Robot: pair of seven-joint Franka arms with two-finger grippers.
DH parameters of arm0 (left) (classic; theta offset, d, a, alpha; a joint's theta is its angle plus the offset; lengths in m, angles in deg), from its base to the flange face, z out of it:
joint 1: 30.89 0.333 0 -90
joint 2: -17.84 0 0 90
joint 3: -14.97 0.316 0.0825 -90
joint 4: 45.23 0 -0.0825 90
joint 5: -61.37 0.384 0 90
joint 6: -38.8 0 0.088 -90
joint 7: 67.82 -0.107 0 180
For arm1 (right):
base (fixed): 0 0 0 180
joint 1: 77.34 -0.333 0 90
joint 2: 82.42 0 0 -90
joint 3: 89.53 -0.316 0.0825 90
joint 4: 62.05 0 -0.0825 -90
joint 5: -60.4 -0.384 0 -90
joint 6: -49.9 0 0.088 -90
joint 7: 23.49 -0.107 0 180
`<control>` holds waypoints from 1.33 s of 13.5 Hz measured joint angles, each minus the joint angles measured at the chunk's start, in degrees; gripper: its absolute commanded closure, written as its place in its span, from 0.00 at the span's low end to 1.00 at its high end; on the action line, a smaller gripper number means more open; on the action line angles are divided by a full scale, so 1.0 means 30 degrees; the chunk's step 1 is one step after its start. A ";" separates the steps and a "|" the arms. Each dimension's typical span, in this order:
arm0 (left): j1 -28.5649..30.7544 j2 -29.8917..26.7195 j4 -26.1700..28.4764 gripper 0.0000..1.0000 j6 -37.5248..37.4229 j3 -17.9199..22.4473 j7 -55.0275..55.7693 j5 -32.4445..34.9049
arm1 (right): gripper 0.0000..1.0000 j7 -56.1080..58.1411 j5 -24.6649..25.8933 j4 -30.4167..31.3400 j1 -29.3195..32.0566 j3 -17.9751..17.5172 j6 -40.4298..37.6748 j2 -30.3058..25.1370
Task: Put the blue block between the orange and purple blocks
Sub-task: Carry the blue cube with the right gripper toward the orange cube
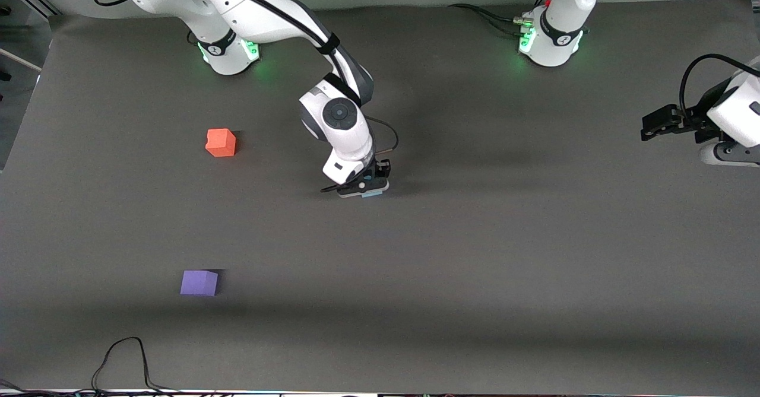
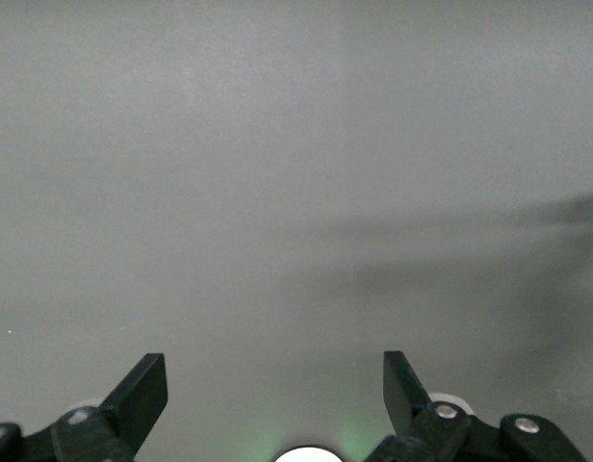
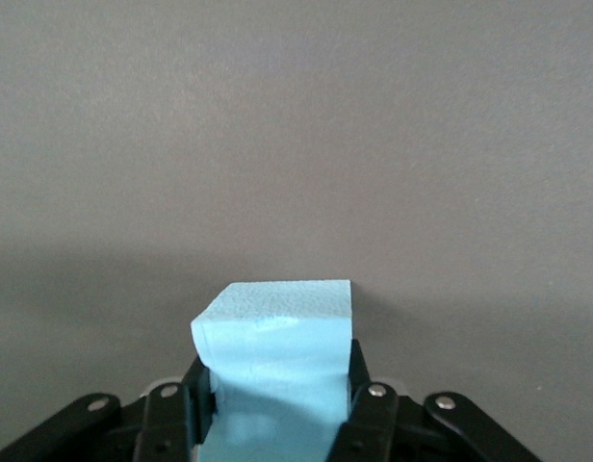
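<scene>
My right gripper point(image 1: 363, 188) is down at the table's middle, shut on the light blue block point(image 1: 374, 194). In the right wrist view the blue block point(image 3: 277, 332) sits squeezed between the two black fingers of that gripper point(image 3: 275, 366), low against the mat. The orange block point(image 1: 221, 142) lies on the mat toward the right arm's end. The purple block point(image 1: 199, 282) lies nearer the front camera than the orange one. My left gripper point(image 1: 653, 125) waits open and empty at the left arm's end of the table; its wrist view shows its spread fingers point(image 2: 142, 390) over bare mat.
A dark grey mat point(image 1: 504, 254) covers the table. A black cable point(image 1: 124, 361) loops at the table's edge nearest the front camera. The arm bases point(image 1: 552, 41) stand along the edge farthest from the camera.
</scene>
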 measured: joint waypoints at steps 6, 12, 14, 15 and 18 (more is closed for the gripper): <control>0.0005 0.0049 0.0000 0.00 -0.0022 0.0020 0.0001 0.0155 | 0.57 0.1478 0.0056 -0.0505 0.0107 0.3422 -0.7556 -0.5723; -0.0001 0.0056 -0.0002 0.00 -0.0117 -0.0001 0.0000 0.0182 | 0.57 0.7481 0.0081 0.0011 0.0253 0.9738 -1.2480 -1.0377; -0.0007 0.0060 -0.0003 0.00 -0.0115 -0.0011 -0.0014 0.0184 | 0.57 1.0867 -0.0072 0.0694 0.0280 1.2598 -1.2485 -1.0442; -0.0009 0.0061 -0.0003 0.00 -0.0112 -0.0016 -0.0021 0.0184 | 0.57 1.2514 -0.0476 0.1222 0.0332 1.3912 -1.2179 -1.0375; -0.0016 0.0062 -0.0006 0.00 -0.0077 -0.0024 -0.0049 0.0186 | 0.57 1.4770 -0.1316 0.4107 0.0398 1.5322 -0.8403 -0.9857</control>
